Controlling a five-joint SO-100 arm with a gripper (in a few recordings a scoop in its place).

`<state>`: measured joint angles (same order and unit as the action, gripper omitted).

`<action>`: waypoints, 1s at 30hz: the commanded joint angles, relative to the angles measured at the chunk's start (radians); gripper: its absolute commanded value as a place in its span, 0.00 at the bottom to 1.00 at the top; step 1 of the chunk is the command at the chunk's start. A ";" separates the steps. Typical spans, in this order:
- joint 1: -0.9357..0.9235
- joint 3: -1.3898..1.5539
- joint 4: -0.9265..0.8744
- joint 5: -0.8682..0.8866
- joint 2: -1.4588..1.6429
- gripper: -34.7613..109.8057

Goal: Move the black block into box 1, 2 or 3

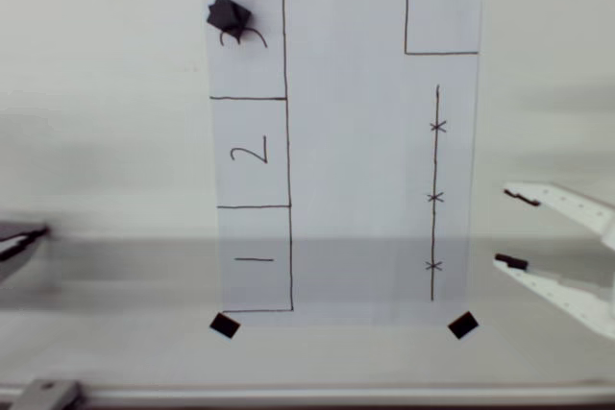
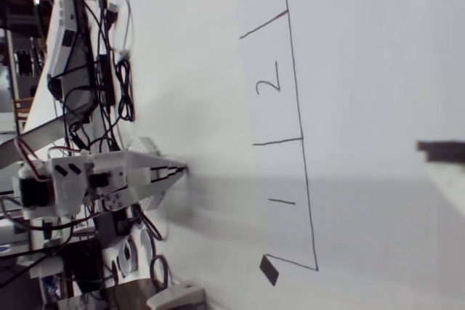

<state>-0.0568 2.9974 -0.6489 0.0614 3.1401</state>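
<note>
The black block [image 1: 229,14] is a small matte cube resting inside box 3 [image 1: 264,69], the top left drawn rectangle, and it partly covers the handwritten 3. My white gripper [image 1: 514,229] is at the right edge of the overhead view, far from the block and just off the paper's right side. It is open with nothing between its black-tipped fingers. In the wrist view, which lies on its side, one dark fingertip [image 2: 442,152] shows at the right edge.
Box 2 [image 1: 250,153] and box 1 [image 1: 255,258] lie below box 3. An unnumbered box [image 1: 442,7] is at top right, above a line with crosses [image 1: 435,197]. Black tape squares [image 1: 224,325] hold the paper's corners. Cables and electronics [image 2: 80,70] crowd the wrist view's left.
</note>
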 commanded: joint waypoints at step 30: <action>-0.008 0.109 -0.330 -0.189 0.091 0.39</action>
<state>-0.0614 3.0971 -0.8544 -0.0828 3.2152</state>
